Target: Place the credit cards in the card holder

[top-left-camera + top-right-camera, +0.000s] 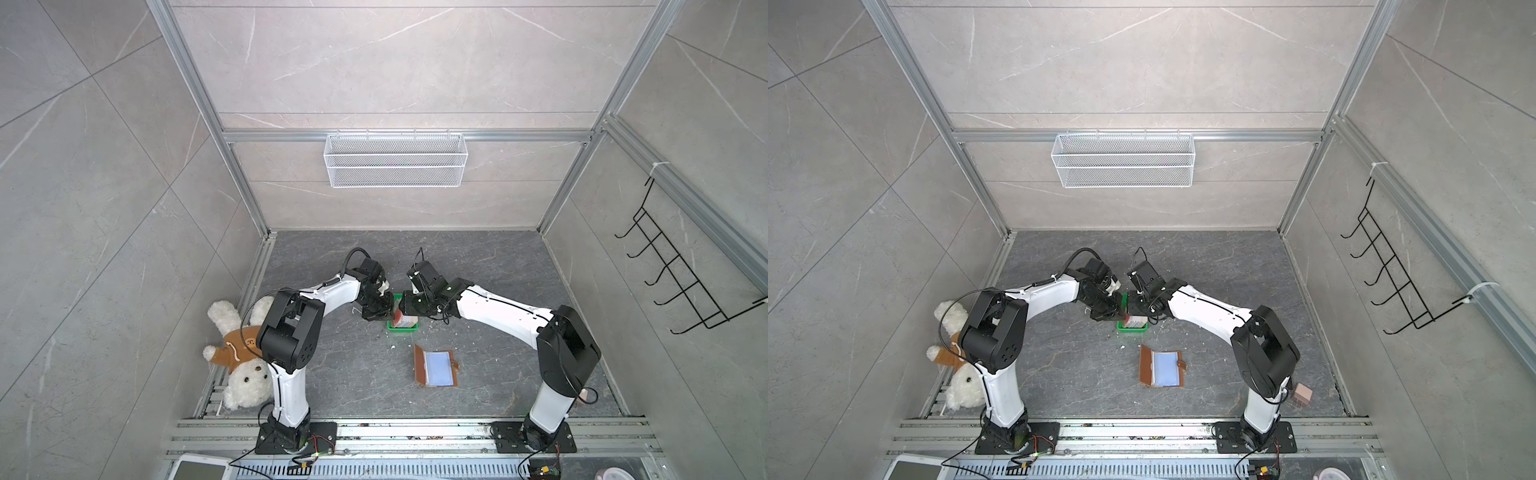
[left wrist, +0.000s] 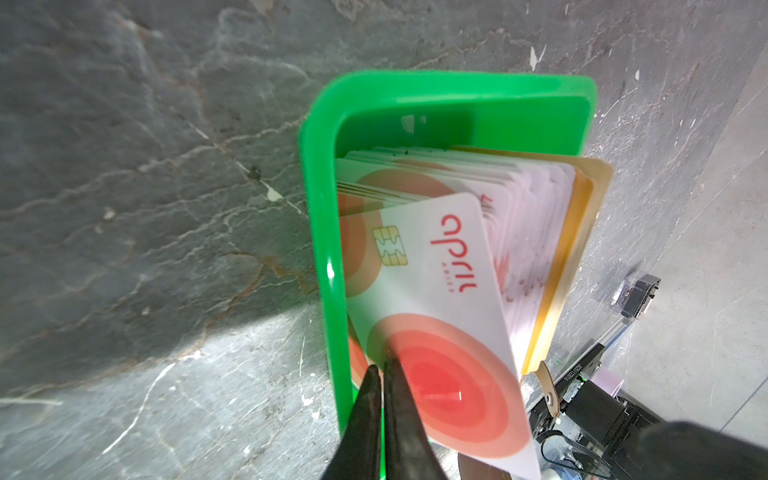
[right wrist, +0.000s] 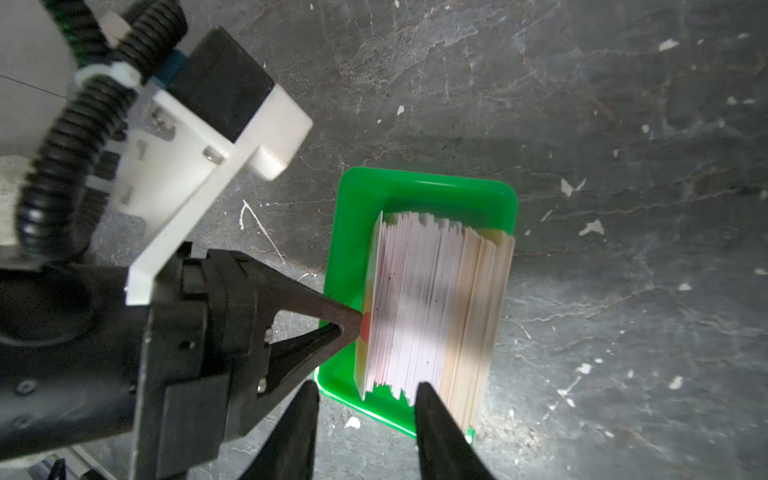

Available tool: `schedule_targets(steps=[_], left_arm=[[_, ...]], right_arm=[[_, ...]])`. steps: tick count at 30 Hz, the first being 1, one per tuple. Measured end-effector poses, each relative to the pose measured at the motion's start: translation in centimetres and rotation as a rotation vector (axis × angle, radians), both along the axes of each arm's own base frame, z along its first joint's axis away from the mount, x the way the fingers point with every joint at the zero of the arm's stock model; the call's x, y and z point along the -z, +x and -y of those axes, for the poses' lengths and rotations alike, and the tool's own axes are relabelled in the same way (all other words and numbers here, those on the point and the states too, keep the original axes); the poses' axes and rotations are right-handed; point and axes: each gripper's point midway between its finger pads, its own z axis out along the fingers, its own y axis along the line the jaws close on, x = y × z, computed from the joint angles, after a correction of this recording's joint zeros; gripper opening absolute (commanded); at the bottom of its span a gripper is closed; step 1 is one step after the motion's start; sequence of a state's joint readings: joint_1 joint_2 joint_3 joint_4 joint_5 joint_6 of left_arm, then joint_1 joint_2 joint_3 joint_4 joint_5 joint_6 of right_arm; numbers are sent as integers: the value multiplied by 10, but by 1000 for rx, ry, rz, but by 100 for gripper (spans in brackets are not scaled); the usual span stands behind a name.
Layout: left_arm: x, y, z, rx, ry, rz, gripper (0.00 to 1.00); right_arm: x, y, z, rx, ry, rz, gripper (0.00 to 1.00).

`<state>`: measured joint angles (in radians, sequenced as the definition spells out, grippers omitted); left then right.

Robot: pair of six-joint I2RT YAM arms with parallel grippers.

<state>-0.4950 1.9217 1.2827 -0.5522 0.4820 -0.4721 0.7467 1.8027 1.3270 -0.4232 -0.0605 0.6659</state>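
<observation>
The credit cards (image 3: pixel 432 299) stand on edge as a thick stack in a small green tray (image 3: pixel 415 183), mid-table in both top views (image 1: pixel 405 320). My left gripper (image 2: pixel 382 374) is shut, its tips pressing on the red blot of the front card (image 2: pixel 436 266), which leans away from the rest. My right gripper (image 3: pixel 368 392) is open above the near end of the stack, its jaws straddling the front cards; neither finger (image 3: pixel 424 399) touches their edges. The card holder (image 1: pixel 436 365) lies open on the table nearer the arm bases, bluish sleeves up.
A white teddy bear (image 1: pixel 241 361) lies at the table's left edge behind the left arm. A wire basket (image 1: pixel 395 160) hangs on the back wall and a black hook rack (image 1: pixel 681 274) on the right wall. A small box (image 1: pixel 1302 395) sits by the right arm's base.
</observation>
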Motion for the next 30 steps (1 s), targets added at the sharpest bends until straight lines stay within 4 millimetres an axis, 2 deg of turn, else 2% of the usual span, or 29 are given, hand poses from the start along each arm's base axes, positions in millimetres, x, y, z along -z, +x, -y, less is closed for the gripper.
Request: schedule_targets(steps=[5, 14, 30], left_arm=[[0, 0, 0, 0, 0, 0, 9], [0, 0, 0, 0, 0, 0, 9], [0, 0, 0, 0, 1, 2, 9]], right_arm=[[16, -1, -2, -1, -10, -36, 31], [31, -2, -7, -6, -10, -67, 22], [25, 0, -11, 22, 30, -69, 0]])
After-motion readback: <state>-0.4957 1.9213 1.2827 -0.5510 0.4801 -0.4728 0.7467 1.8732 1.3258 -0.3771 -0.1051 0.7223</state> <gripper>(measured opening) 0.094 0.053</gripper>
